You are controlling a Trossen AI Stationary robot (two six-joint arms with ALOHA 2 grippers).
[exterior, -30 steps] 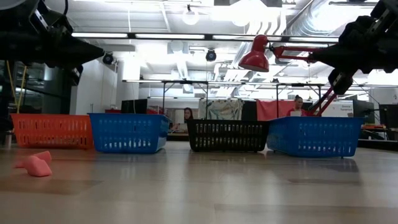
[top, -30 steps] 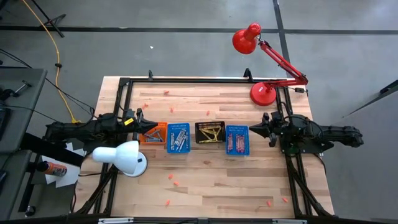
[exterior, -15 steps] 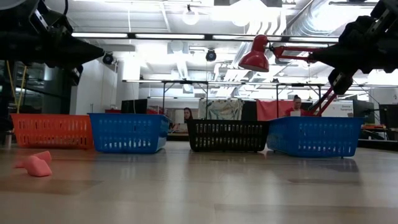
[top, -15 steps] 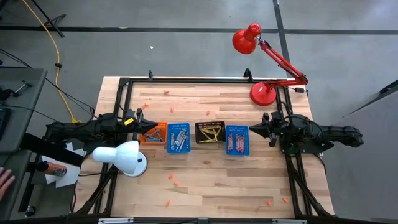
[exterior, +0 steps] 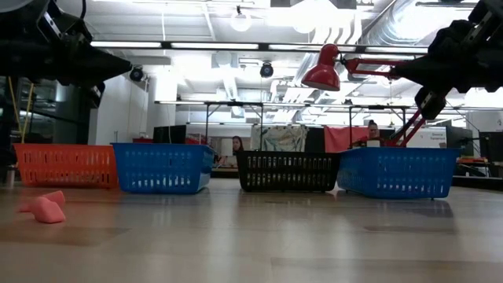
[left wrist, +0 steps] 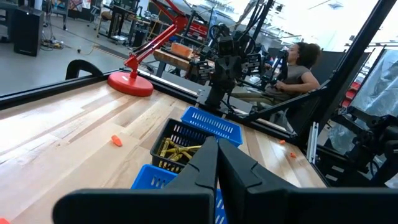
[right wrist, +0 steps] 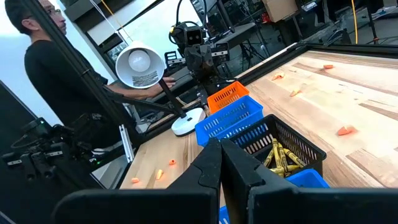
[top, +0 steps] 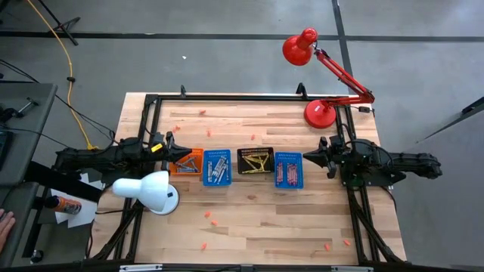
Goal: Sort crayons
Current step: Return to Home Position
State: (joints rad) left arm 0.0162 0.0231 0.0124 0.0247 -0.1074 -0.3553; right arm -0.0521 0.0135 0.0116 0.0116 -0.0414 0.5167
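Left gripper (top: 180, 155) first: fingers pinched tight together, nothing between them, hanging clear above the table. Just below and ahead of its tip sits the orange basket (top: 198, 162). Running away from it in one row come the left blue basket (top: 205, 168), the black basket (top: 255, 150) and the right blue basket (top: 300, 171). The crayons (top: 217, 169) lie inside those baskets, grouped by colour: yellow crayons (right wrist: 278, 155) in the black one, pinkish ones in the right blue. At the row's far end the right gripper (top: 308, 159) faces back, likewise clamped on nothing, just beside the right blue basket. Both empty, both off at the ends: that reads as a parked pose, leaving the baskets free. Loose orange bits (top: 210, 217) lie well apart from either gripper, so sorting may not be complete.
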